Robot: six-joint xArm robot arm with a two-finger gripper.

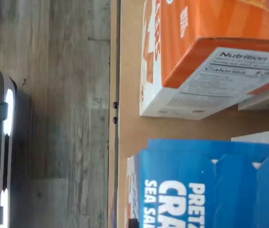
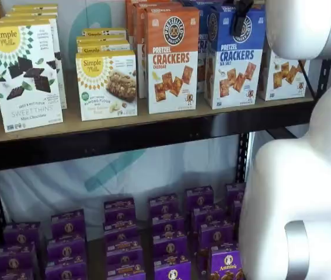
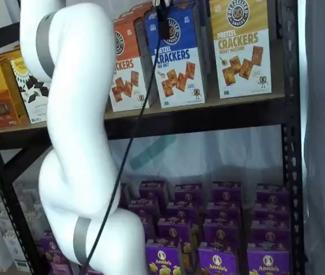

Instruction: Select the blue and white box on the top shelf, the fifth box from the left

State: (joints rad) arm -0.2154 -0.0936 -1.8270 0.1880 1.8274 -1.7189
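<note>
The blue and white box (image 2: 234, 64) stands upright on the top shelf (image 2: 124, 133), between an orange carton and a yellow one. It shows in both shelf views (image 3: 177, 60). The wrist view shows its blue top (image 1: 210, 190) on the tan shelf board (image 1: 129, 128). My gripper (image 2: 239, 14) hangs from above in front of the box's upper part. Only a black finger shows, with a cable below it (image 3: 163, 20). No gap between fingers shows, and I cannot tell whether it touches the box.
An orange cheddar carton (image 2: 172, 58) stands left of the blue box and a yellow carton (image 3: 239, 46) right of it. Simple Mills boxes (image 2: 107, 84) stand further left. Purple boxes (image 2: 124, 245) fill the lower level. My white arm (image 3: 76, 143) fills much of both shelf views.
</note>
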